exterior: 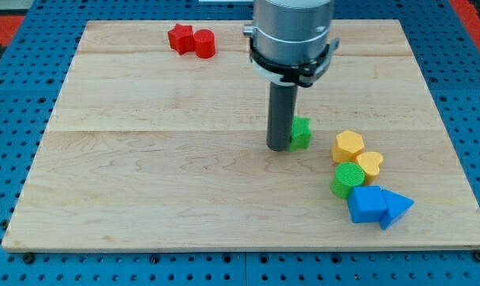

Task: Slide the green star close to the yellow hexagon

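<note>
The green star (301, 133) lies right of the board's middle, partly hidden behind the rod. My tip (278, 148) rests on the board against the star's left side. The yellow hexagon (348, 145) sits a short gap to the star's right and slightly lower in the view.
A yellow heart (369, 164), a green cylinder (347, 180), a blue block (366, 203) and a blue triangle (396, 207) cluster below the hexagon. A red star (180, 37) and a red cylinder (204, 43) sit at the view's top left. The wooden board (145, 159) lies on a blue pegboard.
</note>
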You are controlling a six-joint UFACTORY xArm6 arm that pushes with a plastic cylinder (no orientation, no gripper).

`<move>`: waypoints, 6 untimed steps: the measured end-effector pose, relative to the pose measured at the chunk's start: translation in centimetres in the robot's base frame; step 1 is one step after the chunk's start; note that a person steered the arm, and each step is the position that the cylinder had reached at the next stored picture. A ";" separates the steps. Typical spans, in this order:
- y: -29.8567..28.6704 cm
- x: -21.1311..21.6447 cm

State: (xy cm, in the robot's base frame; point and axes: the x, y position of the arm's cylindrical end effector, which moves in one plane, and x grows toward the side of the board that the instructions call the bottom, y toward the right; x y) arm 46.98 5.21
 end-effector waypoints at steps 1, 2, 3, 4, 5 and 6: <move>-2.1 -1.7; 1.2 -2.1; 1.9 -3.0; 2.7 -3.7; 3.3 -4.2; -5.7 -4.3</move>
